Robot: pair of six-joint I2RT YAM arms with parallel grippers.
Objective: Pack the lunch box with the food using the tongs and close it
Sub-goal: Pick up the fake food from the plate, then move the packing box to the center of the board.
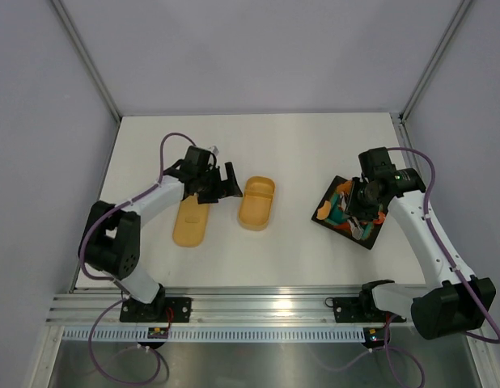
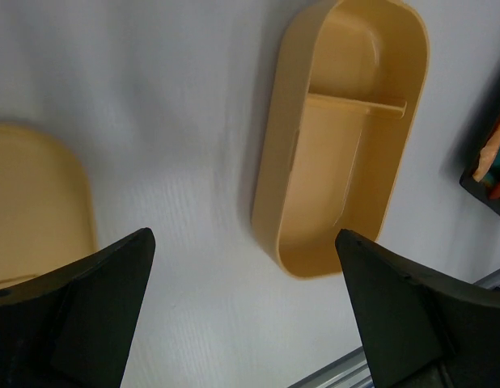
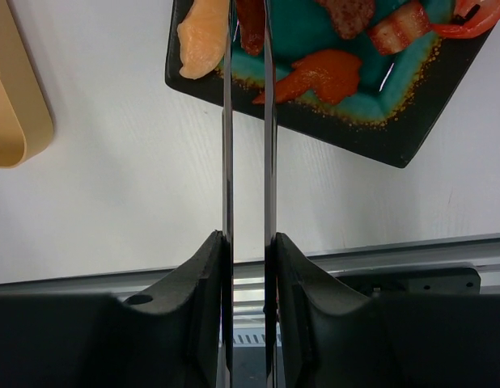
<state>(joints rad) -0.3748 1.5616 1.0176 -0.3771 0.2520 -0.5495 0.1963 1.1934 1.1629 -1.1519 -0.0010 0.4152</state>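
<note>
The orange-tan lunch box (image 1: 256,202) lies open and empty mid-table, its divider showing in the left wrist view (image 2: 347,137). My left gripper (image 2: 243,242) hovers open just left of it, holding nothing. My right gripper (image 3: 247,242) is shut on the silver tongs (image 3: 227,162), whose two arms run nearly parallel out over the black tray (image 3: 412,137). A dark red piece of food (image 3: 250,28) sits between the arms at the frame's top; the tongs' tips are out of view. More food lies on the tray: a pale orange piece (image 3: 203,40) and a red-orange piece (image 3: 319,74).
The flat matching lid (image 1: 190,220) rests left of the box, under my left arm. The tray (image 1: 351,212) has a teal inside and sits at the right. An aluminium rail (image 1: 258,311) runs along the near table edge. Grey walls enclose the table.
</note>
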